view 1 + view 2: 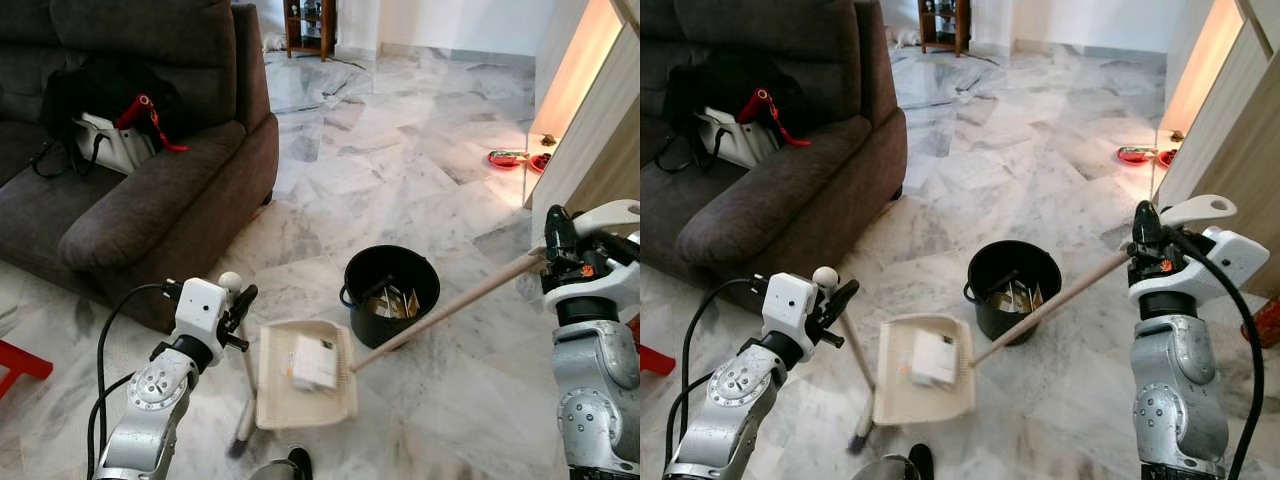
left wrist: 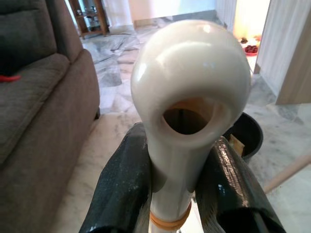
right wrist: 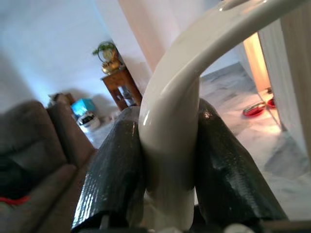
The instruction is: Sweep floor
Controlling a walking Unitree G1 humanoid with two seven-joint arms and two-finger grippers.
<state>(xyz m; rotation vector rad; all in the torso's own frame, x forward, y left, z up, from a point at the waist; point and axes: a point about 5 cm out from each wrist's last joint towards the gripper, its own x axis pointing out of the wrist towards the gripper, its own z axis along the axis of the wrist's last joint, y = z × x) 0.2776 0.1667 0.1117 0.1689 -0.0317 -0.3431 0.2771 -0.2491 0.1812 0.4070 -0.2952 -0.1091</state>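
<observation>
With the left gripper (image 1: pixel 236 310) pinching the broom's upright handle and the right gripper (image 1: pixel 1148 240) clamped on the dustpan's handle, the paper scraps (image 1: pixel 314 362) on the pan beside the black bucket (image 1: pixel 391 290) could slide off if tilted.

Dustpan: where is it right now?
In the left eye view, the dustpan is held up above the marble floor between both arms, just left of the black bucket.
</observation>
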